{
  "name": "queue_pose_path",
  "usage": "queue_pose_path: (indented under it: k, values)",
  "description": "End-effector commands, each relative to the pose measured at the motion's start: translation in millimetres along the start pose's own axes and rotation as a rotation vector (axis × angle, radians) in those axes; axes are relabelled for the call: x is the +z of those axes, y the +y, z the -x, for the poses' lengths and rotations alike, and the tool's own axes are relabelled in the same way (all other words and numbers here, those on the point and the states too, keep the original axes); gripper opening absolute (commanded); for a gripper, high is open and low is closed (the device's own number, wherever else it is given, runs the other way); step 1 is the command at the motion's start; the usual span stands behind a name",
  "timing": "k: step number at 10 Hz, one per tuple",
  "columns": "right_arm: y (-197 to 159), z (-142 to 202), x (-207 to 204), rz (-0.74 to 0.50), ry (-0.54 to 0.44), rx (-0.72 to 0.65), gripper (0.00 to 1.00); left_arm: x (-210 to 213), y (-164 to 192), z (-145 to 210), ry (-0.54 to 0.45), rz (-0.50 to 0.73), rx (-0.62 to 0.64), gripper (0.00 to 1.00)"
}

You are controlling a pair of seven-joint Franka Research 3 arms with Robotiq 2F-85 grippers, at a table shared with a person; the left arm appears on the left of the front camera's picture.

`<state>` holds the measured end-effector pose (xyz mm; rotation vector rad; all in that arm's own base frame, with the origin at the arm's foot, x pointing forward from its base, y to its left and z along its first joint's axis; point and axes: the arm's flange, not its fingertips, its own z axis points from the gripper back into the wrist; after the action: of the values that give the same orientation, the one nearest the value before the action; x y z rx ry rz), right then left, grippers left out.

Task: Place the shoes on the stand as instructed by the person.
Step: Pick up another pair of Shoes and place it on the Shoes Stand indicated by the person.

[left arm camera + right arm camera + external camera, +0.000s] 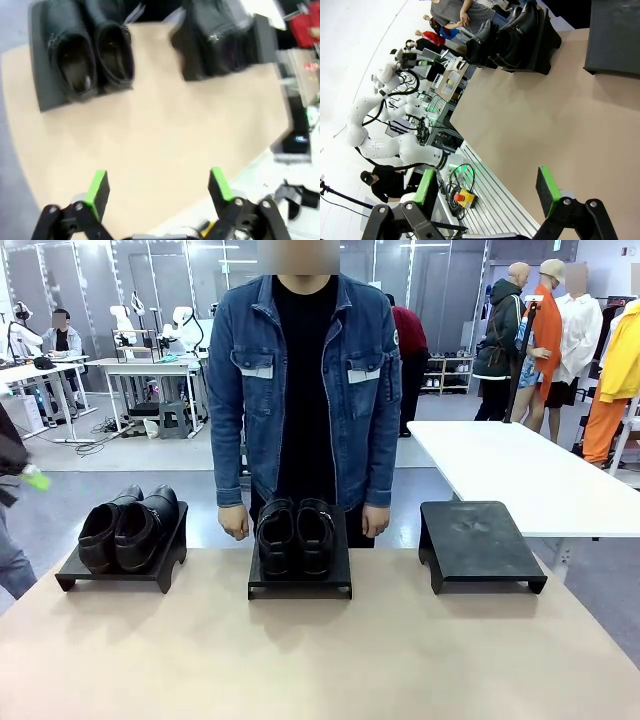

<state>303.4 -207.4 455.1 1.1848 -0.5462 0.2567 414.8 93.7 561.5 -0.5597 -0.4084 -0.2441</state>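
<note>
The beige desk (320,650) spans the lower half of the front view. Behind its far edge, at centre frame, stands the person (305,390) in a denim jacket, arms hanging, hands at desk-edge height. Three black stands sit in a row along the far edge: the left stand (120,570) carries one pair of black shoes (130,528), the middle stand (300,575) carries the second pair (296,535) directly before the person, and the right stand (480,540) is bare. In the left wrist view the left gripper (159,187) hovers over the desk with its fingers (98,189) spread wide, gripping nothing. In the right wrist view the right gripper (487,192) likewise has its fingers (546,190) wide apart and empty.
</note>
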Motion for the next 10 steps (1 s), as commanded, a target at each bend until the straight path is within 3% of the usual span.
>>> queue_pose_path:
  k: [1, 5, 7, 9, 10]
  values:
    - [1, 0, 1, -0.009, -0.007, 0.013, 1.00, 26, 33, 32, 0.031, 0.270, 0.055, 1.00]
    - [1, 0, 1, -0.009, -0.007, 0.013, 1.00, 26, 94, 139, -0.188, 0.646, 0.151, 1.00]
    - [1, 0, 1, -0.009, -0.007, 0.013, 1.00, 14, 112, 157, -0.244, 0.689, 0.173, 1.00]
    - [1, 0, 1, -0.009, -0.007, 0.013, 1.00, 11, 116, 151, -0.278, 0.696, 0.198, 1.00]
    - [1, 0, 1, -0.009, -0.007, 0.013, 1.00, 12, 115, 172, -0.252, 0.684, 0.204, 1.00]
